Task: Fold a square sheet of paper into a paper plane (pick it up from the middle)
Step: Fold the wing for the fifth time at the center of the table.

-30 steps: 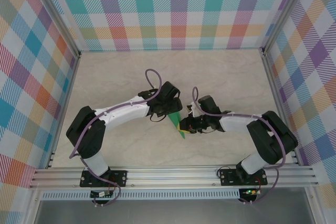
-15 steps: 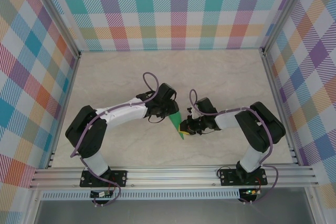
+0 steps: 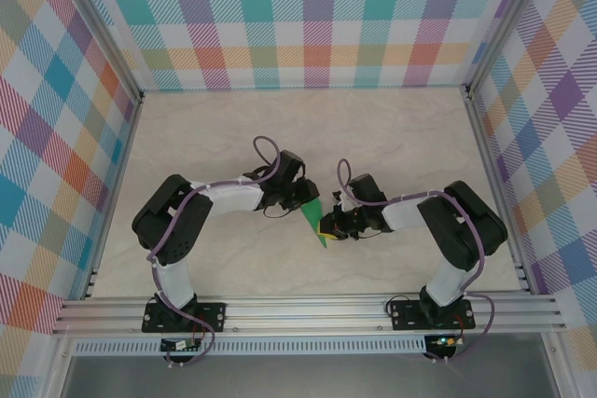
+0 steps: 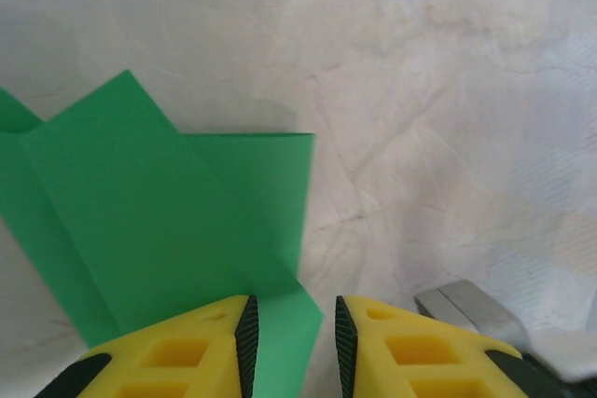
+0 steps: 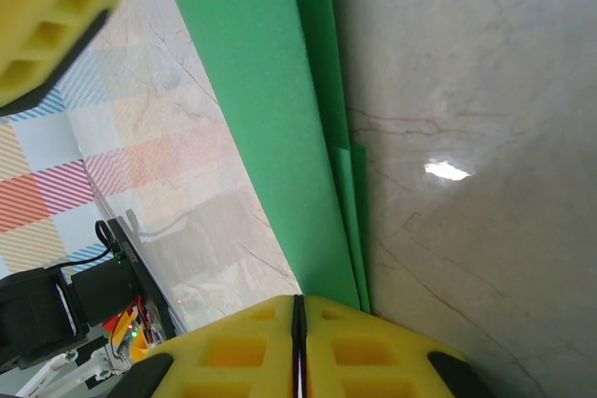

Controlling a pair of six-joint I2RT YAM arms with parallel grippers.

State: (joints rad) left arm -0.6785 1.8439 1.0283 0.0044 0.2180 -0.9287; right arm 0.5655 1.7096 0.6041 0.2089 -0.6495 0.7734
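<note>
Top view: the green sheet of paper (image 3: 315, 220), already creased into a narrow pointed shape, is lying on the marbled table (image 3: 233, 137) a little toward 6 o'clock of the table's centre, with its point aiming at about 5 o'clock. The left gripper (image 3: 305, 203) is meeting the paper at its 11 o'clock end, and the right gripper (image 3: 327, 227) is meeting it from 3 o'clock.

Left wrist view: the left gripper (image 4: 292, 322) is standing slightly parted. A corner of the layered paper (image 4: 140, 212) is lying in the narrow gap, and the folds are spreading toward 10 o'clock.

Right wrist view: the right gripper (image 5: 297, 305) is pressing its yellow fingers (image 5: 373, 351) together on the paper's edge (image 5: 261, 109), clenching it. A yellow finger of the left gripper (image 5: 47, 16) is showing at 10 o'clock.
</note>
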